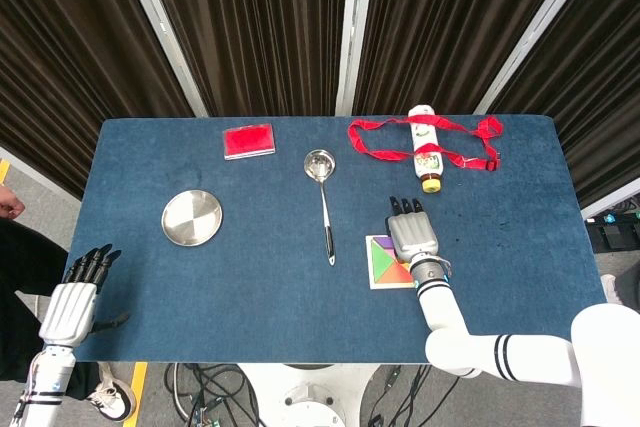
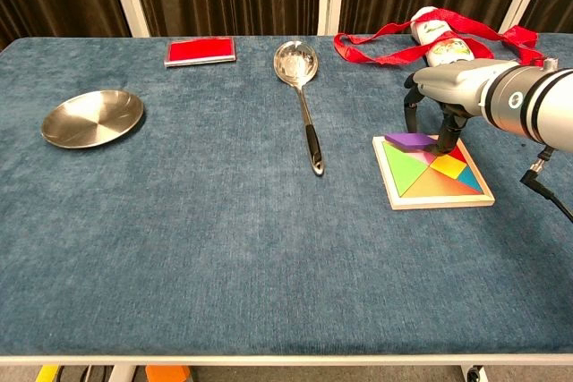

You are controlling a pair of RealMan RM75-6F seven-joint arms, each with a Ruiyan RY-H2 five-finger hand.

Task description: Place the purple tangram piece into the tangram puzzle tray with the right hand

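Chest view: right hand (image 2: 445,100) pinches purple tangram piece (image 2: 409,140) over tray (image 2: 436,200); no writing legible

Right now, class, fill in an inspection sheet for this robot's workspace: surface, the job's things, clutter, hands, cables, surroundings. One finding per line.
Surface: blue cloth-covered table, flat.
Job's things: purple tangram piece held at the far left corner of the tangram puzzle tray, its far edge raised, not yet lying flat; the other coloured pieces lie in the tray.
Clutter: metal plate, red card, ladle, bottle with a red ribbon looped around it.
Hands: right hand pinches the purple piece; left hand off the table's near left corner, fingers apart, holding nothing.
Cables: black cable by the right arm; a tangle on the floor under the table.
Surroundings: dark curtains behind.
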